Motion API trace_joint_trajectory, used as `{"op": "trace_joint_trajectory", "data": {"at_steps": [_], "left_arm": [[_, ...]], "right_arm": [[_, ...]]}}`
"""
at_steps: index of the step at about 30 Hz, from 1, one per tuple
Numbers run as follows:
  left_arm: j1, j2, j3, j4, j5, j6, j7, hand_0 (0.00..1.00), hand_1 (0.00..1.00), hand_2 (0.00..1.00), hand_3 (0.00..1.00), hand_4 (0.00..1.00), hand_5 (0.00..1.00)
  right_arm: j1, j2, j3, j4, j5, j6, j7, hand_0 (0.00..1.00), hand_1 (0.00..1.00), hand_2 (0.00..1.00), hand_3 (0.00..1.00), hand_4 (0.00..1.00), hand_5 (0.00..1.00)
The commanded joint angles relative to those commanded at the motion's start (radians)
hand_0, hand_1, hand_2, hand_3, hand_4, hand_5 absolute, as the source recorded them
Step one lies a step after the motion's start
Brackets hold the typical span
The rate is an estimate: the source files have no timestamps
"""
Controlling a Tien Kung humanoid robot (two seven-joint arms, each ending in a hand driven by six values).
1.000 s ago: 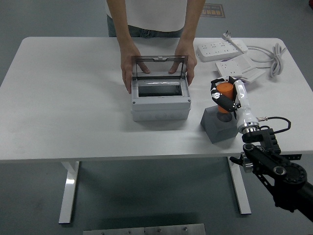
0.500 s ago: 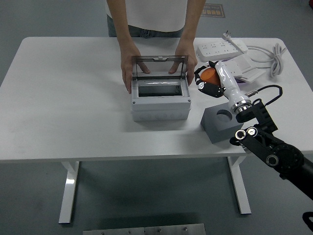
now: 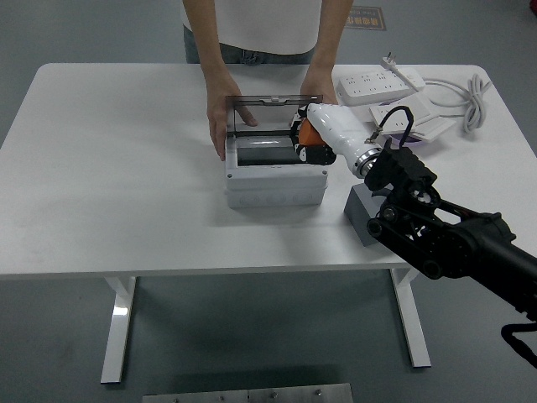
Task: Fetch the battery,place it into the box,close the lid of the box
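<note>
One hand (image 3: pixel 309 143) is at work, the robot's right, reaching in from the lower right with its fingers curled around the orange battery (image 3: pixel 310 134) and held over the right side of the open box (image 3: pixel 275 170). Below and to the left of that hand lies the box's dark interior; just behind it stands the raised transparent lid (image 3: pixel 264 112), upright at the box's far edge. A person at the far side of the table (image 3: pixel 117 168) steadies the box, with one hand (image 3: pixel 220 122) against its left end and the other (image 3: pixel 319 88) behind the robot's hand, partly hidden by it. Down and to the right of the robot's hand, beside the box, sits a grey holder block (image 3: pixel 359 214), mostly covered by the black arm. Farther right lie white power strips (image 3: pixel 377 84).
</note>
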Motion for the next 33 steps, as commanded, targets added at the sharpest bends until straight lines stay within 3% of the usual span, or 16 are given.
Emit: {"op": "trace_joint_trajectory", "data": {"at_steps": [8, 19, 26, 33], "left_arm": [[0.002, 0.006, -0.005, -0.004, 0.006, -0.001, 0.008, 0.524, 0.726, 0.592, 0.533, 0.308, 0.002], [-0.001, 0.012, -0.012, -0.005, 0.018, -0.006, 0.01, 0.524, 0.725, 0.59, 0.533, 0.306, 0.002], [-0.003, 0.015, -0.017, -0.006, 0.026, -0.009, 0.011, 0.523, 0.725, 0.59, 0.532, 0.304, 0.002], [-0.004, 0.017, -0.021, -0.007, 0.032, -0.01, 0.013, 0.523, 0.725, 0.589, 0.531, 0.3, 0.002]], "right_arm": [[0.081, 0.058, -0.098, -0.07, -0.034, 0.023, -0.016, 0.176, 0.226, 0.311, 0.322, 0.039, 0.002], [0.154, 0.132, -0.156, -0.211, 0.023, 0.025, -0.024, 0.169, 0.223, 0.301, 0.315, 0.042, 0.002], [0.179, 0.177, -0.163, -0.296, 0.079, 0.009, -0.035, 0.168, 0.223, 0.3, 0.314, 0.047, 0.002], [0.186, 0.214, -0.173, -0.326, 0.118, -0.015, -0.034, 0.166, 0.224, 0.298, 0.322, 0.056, 0.002]]}}
